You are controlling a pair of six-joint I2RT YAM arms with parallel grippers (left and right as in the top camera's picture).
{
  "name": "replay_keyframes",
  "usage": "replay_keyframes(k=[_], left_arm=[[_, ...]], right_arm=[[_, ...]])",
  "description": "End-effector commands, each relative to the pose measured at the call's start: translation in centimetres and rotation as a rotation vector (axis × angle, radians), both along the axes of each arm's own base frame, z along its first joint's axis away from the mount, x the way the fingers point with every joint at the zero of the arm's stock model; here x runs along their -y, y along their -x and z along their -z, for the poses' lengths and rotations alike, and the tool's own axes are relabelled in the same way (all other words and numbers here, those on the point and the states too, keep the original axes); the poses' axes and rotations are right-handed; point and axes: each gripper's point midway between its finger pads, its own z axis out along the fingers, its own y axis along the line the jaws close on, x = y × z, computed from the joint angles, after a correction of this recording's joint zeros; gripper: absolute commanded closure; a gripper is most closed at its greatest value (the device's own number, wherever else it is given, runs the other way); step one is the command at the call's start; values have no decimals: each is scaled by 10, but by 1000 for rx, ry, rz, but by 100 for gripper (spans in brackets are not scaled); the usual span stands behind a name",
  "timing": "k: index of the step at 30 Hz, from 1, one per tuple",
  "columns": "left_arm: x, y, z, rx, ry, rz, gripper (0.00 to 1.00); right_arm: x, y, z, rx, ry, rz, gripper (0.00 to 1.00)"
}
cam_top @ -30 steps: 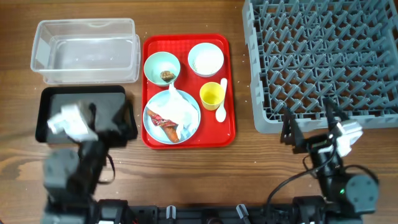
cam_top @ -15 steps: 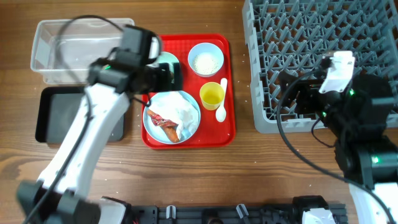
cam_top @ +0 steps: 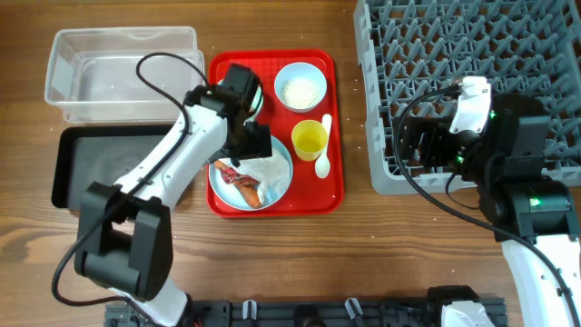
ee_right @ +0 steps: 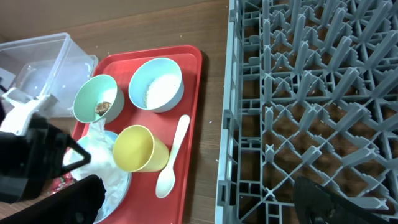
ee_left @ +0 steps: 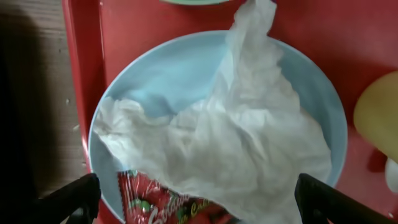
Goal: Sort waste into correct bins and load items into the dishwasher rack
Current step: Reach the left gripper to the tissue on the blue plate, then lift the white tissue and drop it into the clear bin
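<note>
The pale blue plate (cam_top: 282, 186) on the red tray holds a crumpled white napkin (cam_top: 265, 162), a red-and-white wrapper (cam_top: 231, 173) and an orange food piece (cam_top: 255, 193). My left gripper (cam_top: 252, 145) hovers open just above the plate. In the left wrist view its jaws (ee_left: 199, 211) stand wide, either side of the napkin (ee_left: 249, 143) and wrapper (ee_left: 155, 202). My right gripper (cam_top: 413, 145) is open and empty over the front left corner of the grey dishwasher rack (cam_top: 472, 73). A bowl with rice (cam_top: 300, 86), the yellow cup (cam_top: 310, 139) and the white spoon (cam_top: 324, 156) are on the tray.
The red tray (cam_top: 332, 193) lies between the bins and the rack. The clear tub (cam_top: 118, 77) is at the back left, the black tray (cam_top: 86, 168) in front of it. A greenish bowl with a brown scrap (ee_right: 99, 99) is largely under my left arm.
My left arm has swung out from the table's front edge, passed over the greenish bowl and come down over the plate. My right arm has moved down to the rack's front left corner.
</note>
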Motion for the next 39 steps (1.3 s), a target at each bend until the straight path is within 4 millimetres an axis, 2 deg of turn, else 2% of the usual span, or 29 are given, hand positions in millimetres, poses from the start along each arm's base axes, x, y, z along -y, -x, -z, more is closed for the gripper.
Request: replay_keyframes(k=[1,5,9,10,11,12,13,14,17,20,23,25,29,33,35,36,39], left_arm=[[12,12,24,-20,8,83,0],[17,15,44,-5,10,104,0],[20,14,55,14,35,126,2],[21,14,58,20,36,126,9],[21,12,60,29,40,126,22],[22,11,62,37,43,125,42],[22,10,64,50,48,125,67],[23,9,65,60,52,125,81],[24,6,65,69,55,126,95],[25,6,64,71,62,126,96],[30,0,45,76,99,122,96],[32,-10,20,102,125,112,96],[29,-40,-48,221,172,48,96],[18,-58,-100,331,214,-28,96],[-1,-66,-116,387,210,-80,96],[-22,-72,-122,418,183,-156,96],[-69,-90,-132,493,132,-284,96]], right_arm=[[-2,0,-5,-2,-18,-9,0],[-2,3,-1,-20,-17,-8,0],[-2,3,-1,-23,-17,-8,0],[-2,4,0,-26,-17,-8,0],[-2,4,0,-30,-17,-8,0],[-2,5,1,-33,-17,-8,0],[-2,6,2,-39,-16,-8,0],[-2,7,3,-44,-17,-8,0],[-2,7,3,-47,-16,-7,0],[-2,8,4,-50,-16,-8,0],[-2,7,4,-50,-16,-8,0],[-2,7,4,-50,-16,-7,0],[-2,7,4,-51,-16,-7,0],[-2,7,4,-51,-16,-8,0],[-2,7,4,-51,-16,-7,0],[-2,7,4,-50,-16,-7,0],[-2,7,5,-52,-16,-7,0]])
